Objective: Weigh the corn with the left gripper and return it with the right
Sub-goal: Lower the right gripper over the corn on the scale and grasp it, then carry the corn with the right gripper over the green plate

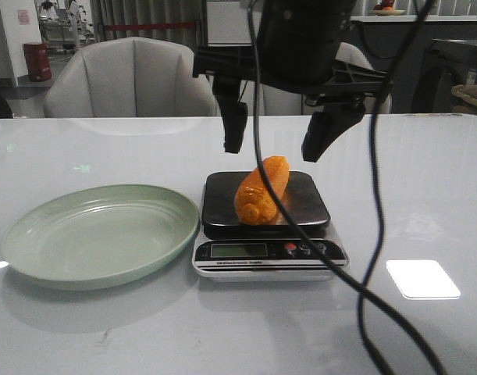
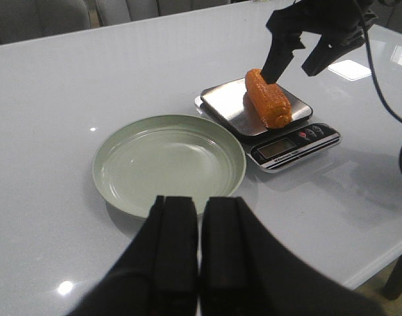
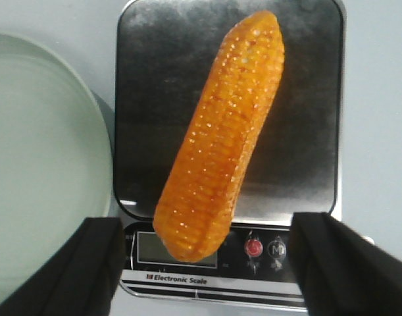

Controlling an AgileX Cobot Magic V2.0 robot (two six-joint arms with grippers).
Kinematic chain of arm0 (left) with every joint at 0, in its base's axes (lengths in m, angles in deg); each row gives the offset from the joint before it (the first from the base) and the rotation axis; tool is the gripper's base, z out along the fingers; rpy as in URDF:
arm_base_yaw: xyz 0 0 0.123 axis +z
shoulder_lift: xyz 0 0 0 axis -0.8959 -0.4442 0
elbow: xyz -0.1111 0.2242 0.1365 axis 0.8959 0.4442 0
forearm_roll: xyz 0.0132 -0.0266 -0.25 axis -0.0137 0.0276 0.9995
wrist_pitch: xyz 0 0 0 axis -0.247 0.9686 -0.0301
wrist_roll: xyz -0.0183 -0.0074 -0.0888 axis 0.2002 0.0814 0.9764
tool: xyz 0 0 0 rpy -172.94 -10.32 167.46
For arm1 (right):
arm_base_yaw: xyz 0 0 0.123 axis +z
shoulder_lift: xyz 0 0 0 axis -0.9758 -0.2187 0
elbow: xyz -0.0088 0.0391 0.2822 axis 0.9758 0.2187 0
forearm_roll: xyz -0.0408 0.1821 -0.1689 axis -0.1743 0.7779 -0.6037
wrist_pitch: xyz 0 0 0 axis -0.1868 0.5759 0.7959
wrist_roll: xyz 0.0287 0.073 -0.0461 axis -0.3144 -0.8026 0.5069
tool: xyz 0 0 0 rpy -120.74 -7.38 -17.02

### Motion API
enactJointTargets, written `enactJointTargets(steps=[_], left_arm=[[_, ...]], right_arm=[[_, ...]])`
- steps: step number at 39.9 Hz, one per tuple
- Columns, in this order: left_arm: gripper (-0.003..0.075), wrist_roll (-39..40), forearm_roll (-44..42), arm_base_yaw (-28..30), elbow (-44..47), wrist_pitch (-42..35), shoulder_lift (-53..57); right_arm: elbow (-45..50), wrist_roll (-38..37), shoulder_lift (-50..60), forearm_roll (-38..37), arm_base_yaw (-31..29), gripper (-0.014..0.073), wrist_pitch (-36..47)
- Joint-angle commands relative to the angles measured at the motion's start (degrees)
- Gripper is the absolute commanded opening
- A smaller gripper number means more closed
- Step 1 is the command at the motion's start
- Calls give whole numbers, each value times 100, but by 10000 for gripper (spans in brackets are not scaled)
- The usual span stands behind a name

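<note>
**A:** Nearest the robot, what shows?

**B:** The left pincer (image 2: 199, 243), fingers pressed together and holding nothing, hangs just short of the empty green plate (image 1: 35, 242).

**A:** And the corn?

**B:** The corn (image 1: 262, 190) lies slantwise on the scale (image 1: 265, 226), its blunt end overhanging the platform toward the display. Weighing looks finished; the return step is in hand.

**A:** Who takes it?

**B:** The right pincer (image 1: 279, 133) hovers above, fingers spread wide, touching nothing. It likely needs to drop straight down, straddle the cob and close.

**A:** Room to move?

**B:** The plate's rim sits just beside the scale; the pale surface (image 1: 425, 180) beyond is open.
</note>
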State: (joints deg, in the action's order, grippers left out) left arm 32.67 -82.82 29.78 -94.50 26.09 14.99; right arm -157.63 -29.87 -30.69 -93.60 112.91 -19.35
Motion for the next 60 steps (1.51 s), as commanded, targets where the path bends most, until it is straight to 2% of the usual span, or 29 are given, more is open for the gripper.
enactJointTargets(steps=[1,11,14,24,35,39,50,56,60], left_arm=[[122,10,-23,14,-140,-443,-73],[122,10,-23,14,-140,-443,-73],[122,10,-23,14,-140,-443,-73],[122,10,-23,14,-140,-443,-73],[122,10,-23,14,-140,-443,-73],[122,10,-23,14,-140,-443,-73],[122,10,-23,14,-140,-443,-73],[122,10,-23,14,-140,-443,-73],[122,10,-23,14,-140,-443,-73]], right_arm=[[-387,-406,26,-290,53,607,-51],[-425,-604,-479,-290,39,600,-103],[-425,-604,-580,-290,39,554,18],[-432,-604,-599,-268,39,126,280],[-753,-592,-593,144,203,142,479],[-817,-592,-593,193,441,142,798],[-822,-392,-661,193,1248,142,2322],[-822,-392,-844,193,1402,156,2527],[-822,-392,-970,200,1406,199,2489]])
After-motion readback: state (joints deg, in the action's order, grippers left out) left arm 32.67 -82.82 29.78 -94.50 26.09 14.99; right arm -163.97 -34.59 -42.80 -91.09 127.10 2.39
